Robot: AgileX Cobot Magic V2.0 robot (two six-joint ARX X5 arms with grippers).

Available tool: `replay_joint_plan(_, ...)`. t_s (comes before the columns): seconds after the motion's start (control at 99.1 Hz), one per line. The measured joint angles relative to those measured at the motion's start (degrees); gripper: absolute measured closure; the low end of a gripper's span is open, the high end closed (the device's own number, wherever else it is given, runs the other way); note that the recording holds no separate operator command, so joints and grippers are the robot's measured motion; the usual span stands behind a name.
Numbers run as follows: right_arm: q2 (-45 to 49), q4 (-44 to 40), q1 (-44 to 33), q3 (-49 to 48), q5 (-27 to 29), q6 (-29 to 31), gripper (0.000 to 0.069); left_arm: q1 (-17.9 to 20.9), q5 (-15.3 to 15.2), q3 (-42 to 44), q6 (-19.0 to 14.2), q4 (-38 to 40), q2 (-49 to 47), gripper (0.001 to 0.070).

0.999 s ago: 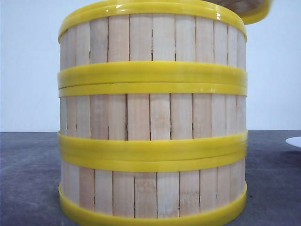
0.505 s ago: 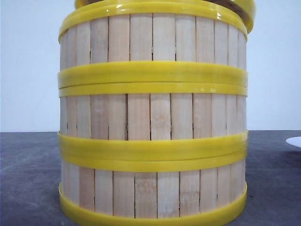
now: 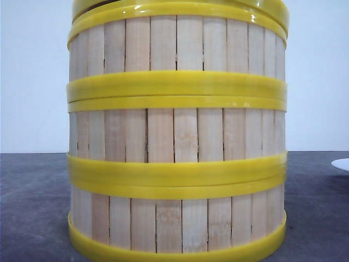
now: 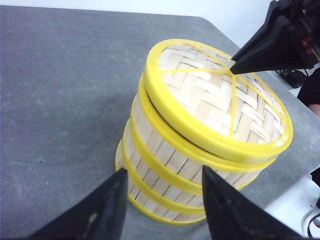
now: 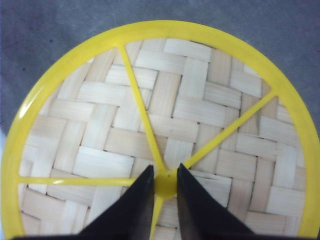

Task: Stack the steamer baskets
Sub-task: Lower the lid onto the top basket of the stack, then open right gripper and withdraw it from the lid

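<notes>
On grey table (image 4: pixel 60 90), you see three steamer baskets (image 3: pixel 177 136) stacked in one column. Flat woven lid (image 4: pixel 220 100) sits atop, slightly tilted. Your right gripper (image 5: pixel 164 187) pinches lid's yellow centre hub, jaws narrow. Your left gripper (image 4: pixel 162 205) hangs beside stack, jaws wide, holding nothing.

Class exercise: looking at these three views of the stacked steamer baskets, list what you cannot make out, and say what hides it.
- Inside of the steamer baskets: covered by the lid, wrist views; hidden by the baskets' sides, front view.
- Lid's top: cut off by the frame edge, front view.
- Right end effector: unseen in the front view.
- Stack's far side: hidden by the stack itself.
</notes>
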Motion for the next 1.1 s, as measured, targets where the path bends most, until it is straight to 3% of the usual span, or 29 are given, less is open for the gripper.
replay_joint_plan(0.343,1.68,0.20,0.24,0.17,0.15,-0.11,0.0631,0.00,0.00,0.00,0.00,0.00,0.00,0.0435)
replay_joint_plan(0.394,1.70,0.22,0.24,0.17,0.11,-0.11,0.0588,0.00,0.00,0.00,0.00,0.00,0.00,0.0435)
replay_joint_plan(0.505,1.70,0.15,0.35,0.17,-0.02,-0.11,0.0402,0.00,-0.02,0.00,0.00,0.00,0.00,0.0435)
replay_joint_plan(0.595,1.70,-0.61,0.33,0.79,0.83,-0.59,0.0341,0.00,0.00,0.00,0.00,0.00,0.00,0.0435)
replay_joint_plan(0.868,0.48,-3.65,0.35,12.76,9.05,-2.58,0.0320,0.00,0.00,0.00,0.00,-0.07,0.00,0.0435)
replay_joint_plan(1.1,-7.52,-4.57,0.35,21.16,18.40,-3.37,0.0321,0.00,-0.02,0.00,0.00,-0.09,0.00,0.0435)
